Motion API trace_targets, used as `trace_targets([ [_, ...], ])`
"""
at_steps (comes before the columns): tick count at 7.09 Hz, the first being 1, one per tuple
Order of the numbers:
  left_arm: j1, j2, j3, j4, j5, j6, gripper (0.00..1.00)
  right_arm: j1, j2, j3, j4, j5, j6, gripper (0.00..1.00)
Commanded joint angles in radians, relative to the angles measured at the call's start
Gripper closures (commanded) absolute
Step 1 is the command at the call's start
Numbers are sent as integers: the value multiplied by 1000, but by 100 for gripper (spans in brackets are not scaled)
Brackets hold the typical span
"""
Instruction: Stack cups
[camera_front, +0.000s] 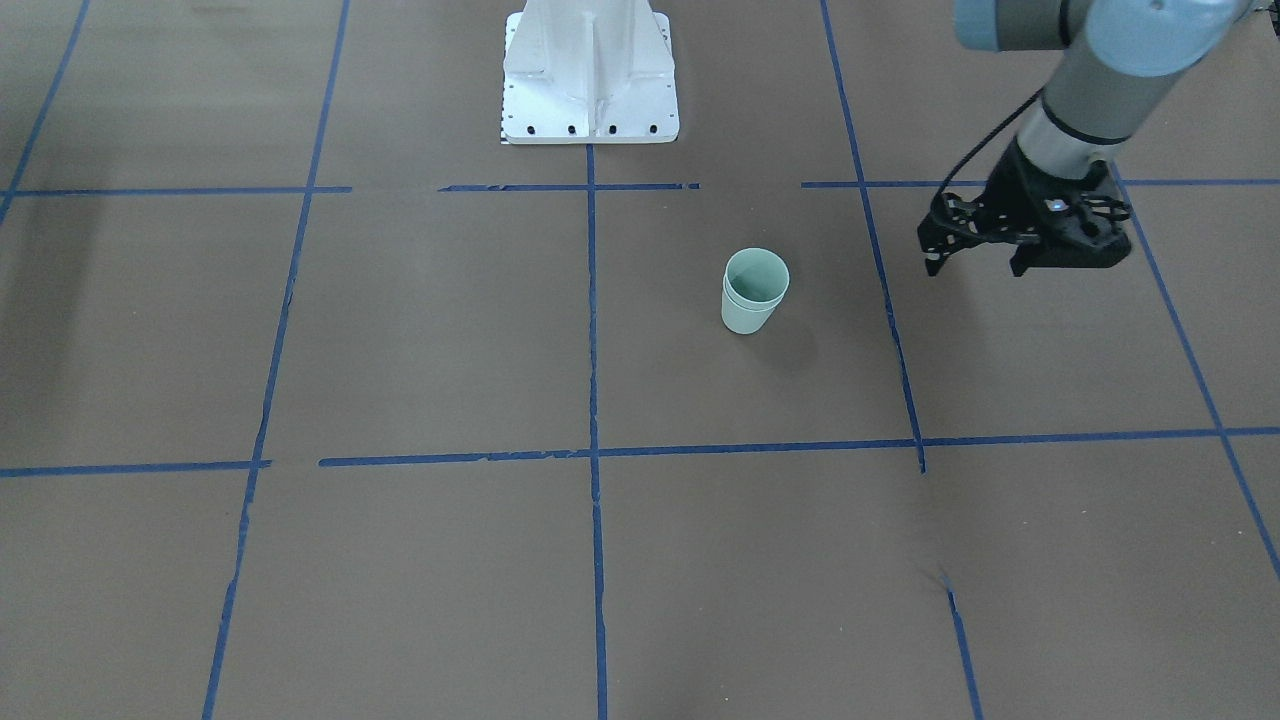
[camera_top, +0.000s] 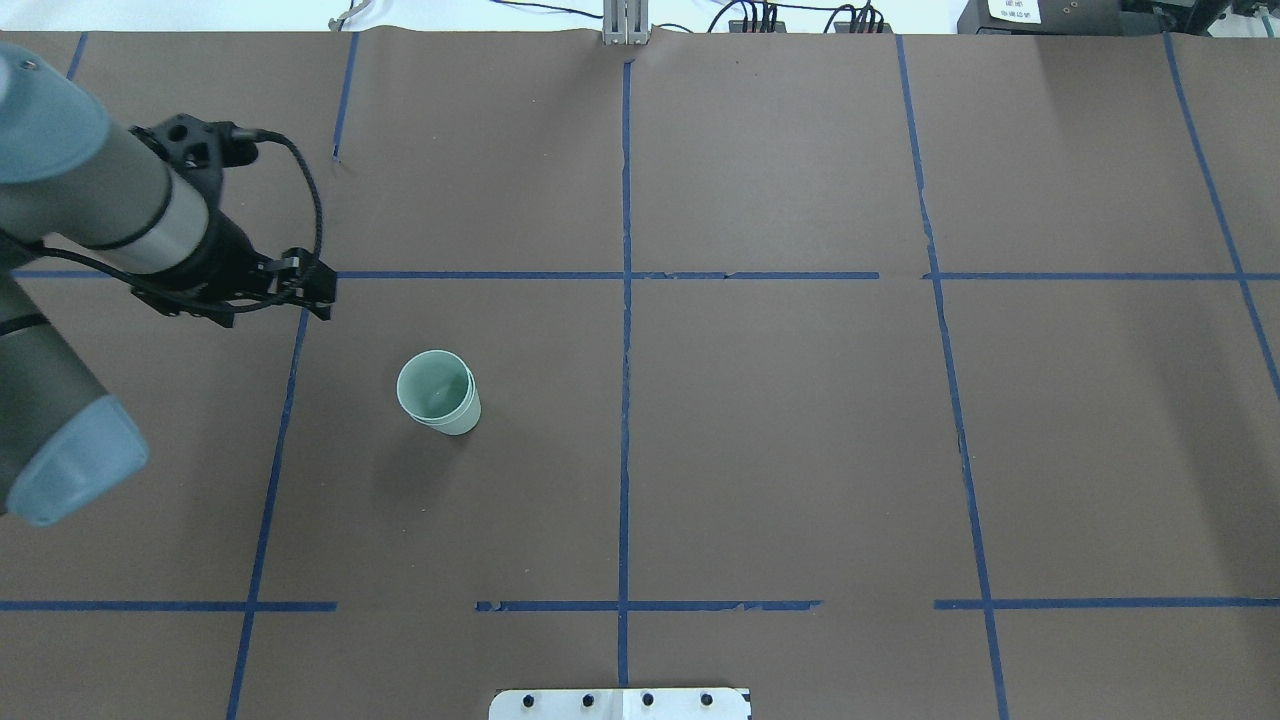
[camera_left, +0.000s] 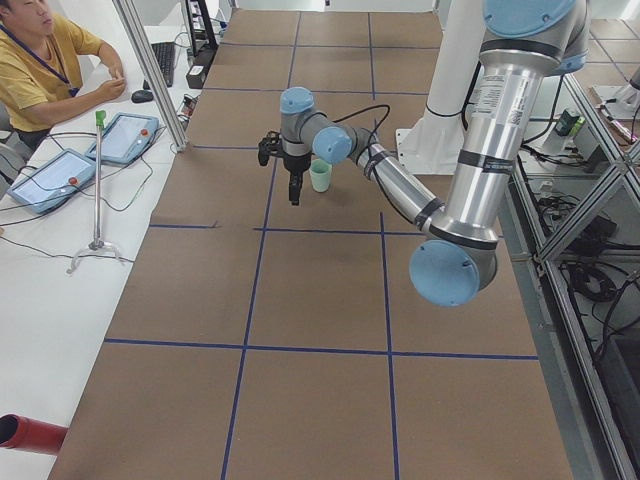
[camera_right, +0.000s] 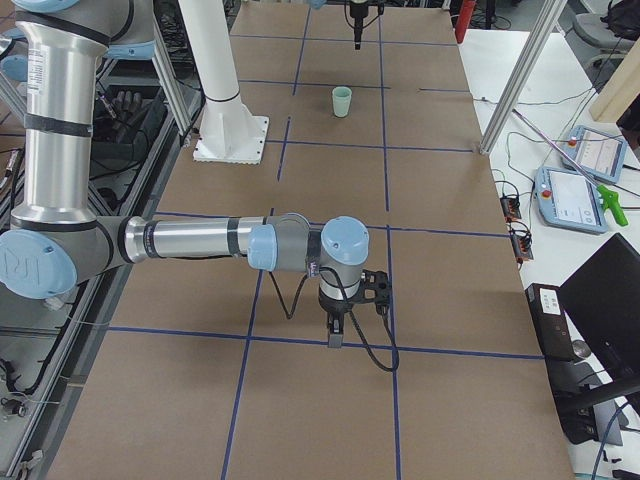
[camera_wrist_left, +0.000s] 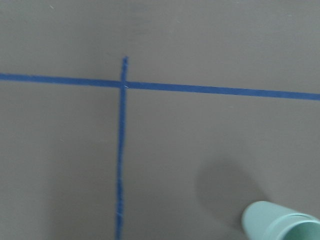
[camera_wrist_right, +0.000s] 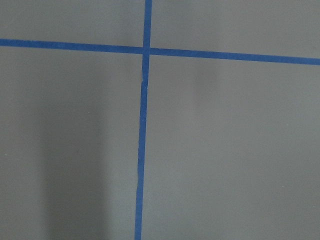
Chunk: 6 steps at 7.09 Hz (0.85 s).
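Note:
The two pale mint-green cups stand nested, one inside the other, upright on the brown table. The stack also shows in the overhead view, the left side view, the right side view and at the bottom right corner of the left wrist view. My left gripper hangs above the table, apart from the stack and towards the robot's left of it, with its fingers spread and empty; it also shows overhead. My right gripper shows only in the right side view, above the table and far from the cups; it is empty, but I cannot tell whether it is open or closed.
The white robot base stands at the table's robot-side edge. Blue tape lines divide the brown table into squares. An operator sits at a side desk with tablets, and a metal stand is beside the table.

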Motion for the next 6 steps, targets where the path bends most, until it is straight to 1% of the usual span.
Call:
trace_targets([
  [1, -252, 190, 49, 0, -21, 523, 0, -1, 0, 0, 0, 0, 0, 0],
  [2, -396, 247, 113, 0, -61, 683, 0, 1, 0, 0, 0, 0, 0, 0],
  [3, -507, 293, 186, -3, -160, 717, 0, 1, 0, 0, 0, 0, 0, 0],
  [4, -584, 296, 245, -3, -199, 772, 0, 1, 0, 0, 0, 0, 0, 0],
  [5, -589, 313, 274, -2, -201, 836, 0, -1, 0, -1, 0, 0, 0, 0],
  [6, -606, 318, 273, 6, -201, 828, 0, -1, 0, 0, 0, 0, 0, 0],
])
